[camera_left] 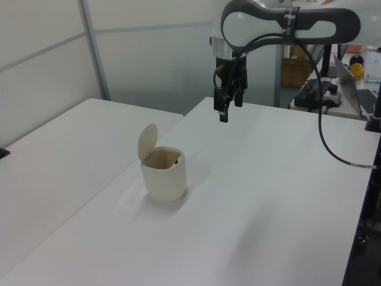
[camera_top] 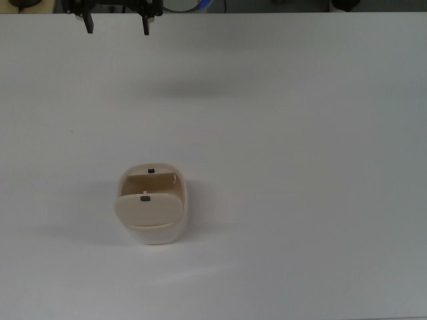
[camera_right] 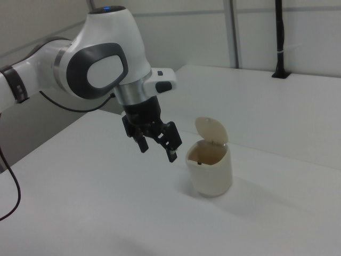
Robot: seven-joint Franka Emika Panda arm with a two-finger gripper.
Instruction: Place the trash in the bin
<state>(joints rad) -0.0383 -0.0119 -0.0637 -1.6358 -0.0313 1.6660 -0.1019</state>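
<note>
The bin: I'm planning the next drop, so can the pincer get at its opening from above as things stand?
Probably yes. The bin stands alone on the table with its lid swung up, and the open pincer hangs clear above, off to one side.

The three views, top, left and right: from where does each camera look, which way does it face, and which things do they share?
Top view: above, facing down on the white table; the bin stands open, and only the gripper fingertips show at the upper edge.
Left view: raised at one side, looking across the table; the gripper and the arm show, with the bin on the left view's left.
Right view: raised at the opposite side; the arm fills the right view's left, the bin stands right of the gripper.
All three share the bin, table and open gripper.
</note>
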